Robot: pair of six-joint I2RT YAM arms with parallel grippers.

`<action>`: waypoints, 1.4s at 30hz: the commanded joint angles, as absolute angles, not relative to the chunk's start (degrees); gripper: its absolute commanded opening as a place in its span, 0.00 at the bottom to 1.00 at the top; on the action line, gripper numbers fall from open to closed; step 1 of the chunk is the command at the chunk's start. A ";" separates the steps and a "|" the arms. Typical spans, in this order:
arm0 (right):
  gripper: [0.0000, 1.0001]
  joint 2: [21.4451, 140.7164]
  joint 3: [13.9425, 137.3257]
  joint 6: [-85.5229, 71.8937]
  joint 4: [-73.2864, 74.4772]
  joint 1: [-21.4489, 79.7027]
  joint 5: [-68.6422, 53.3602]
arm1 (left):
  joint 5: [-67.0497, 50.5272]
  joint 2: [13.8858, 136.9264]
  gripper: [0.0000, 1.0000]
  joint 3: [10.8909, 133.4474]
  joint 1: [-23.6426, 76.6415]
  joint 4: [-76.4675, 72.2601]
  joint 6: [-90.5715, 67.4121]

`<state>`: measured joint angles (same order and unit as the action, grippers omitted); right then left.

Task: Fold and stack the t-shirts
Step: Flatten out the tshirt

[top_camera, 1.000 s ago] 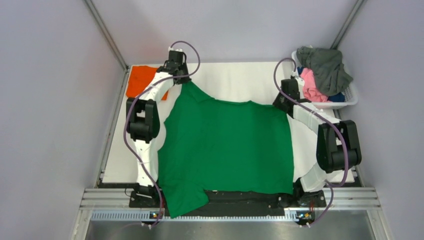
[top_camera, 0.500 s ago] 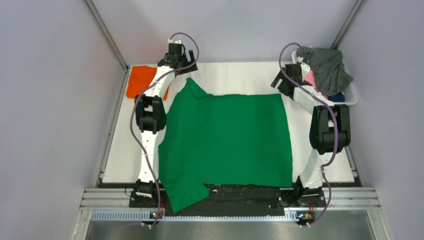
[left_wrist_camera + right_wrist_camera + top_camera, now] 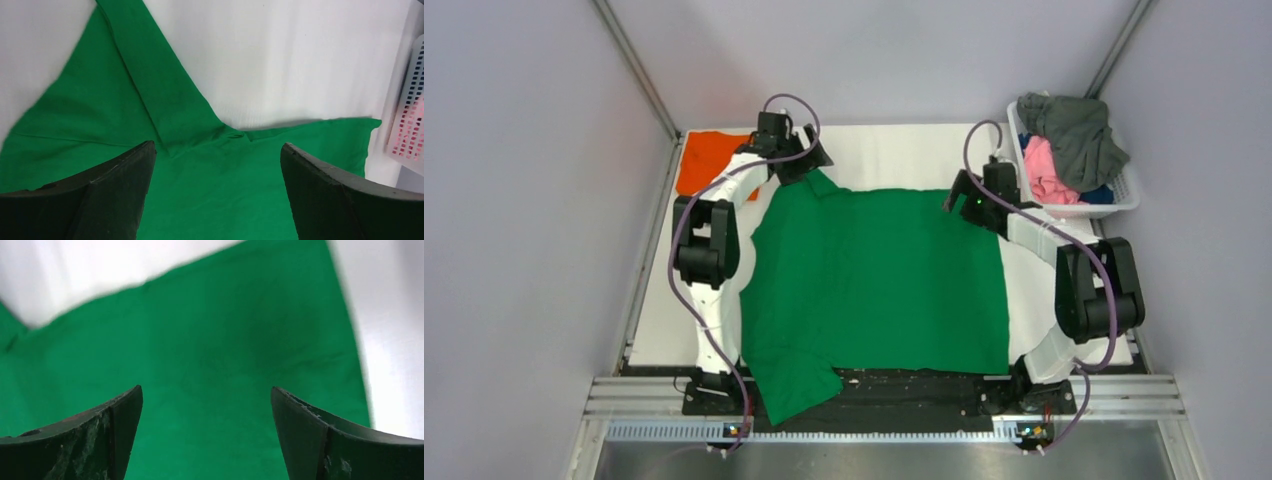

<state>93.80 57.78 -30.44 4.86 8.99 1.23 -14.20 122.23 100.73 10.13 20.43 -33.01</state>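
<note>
A bright green t-shirt [image 3: 874, 285] lies spread flat across the white table, one sleeve [image 3: 796, 388] draped over the near edge and the other sleeve [image 3: 150, 85] pointing to the far left. My left gripper [image 3: 809, 160] hovers open over that far sleeve, nothing between its fingers [image 3: 217, 146]. My right gripper [image 3: 959, 195] hangs open above the shirt's far right corner [image 3: 206, 389], also holding nothing; green cloth [image 3: 210, 340] fills its view. An orange t-shirt [image 3: 706, 160] lies folded at the far left corner.
A white plastic basket [image 3: 1129, 198] at the far right holds grey [image 3: 1079, 135], pink [image 3: 1044, 170] and blue tees; its wall shows in the left wrist view [image 3: 410, 120]. Bare white table [image 3: 894, 150] lies beyond the green shirt. Grey walls close in both sides.
Both grippers opened and let go of the green shirt's far edge, which dropped flat onto the table. The arms shifted slightly inward over the shirt's far corners.
</note>
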 commanded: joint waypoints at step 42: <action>0.94 103.48 58.07 -26.95 -0.09 14.54 -5.50 | -20.41 143.59 0.99 124.50 13.11 4.97 -49.43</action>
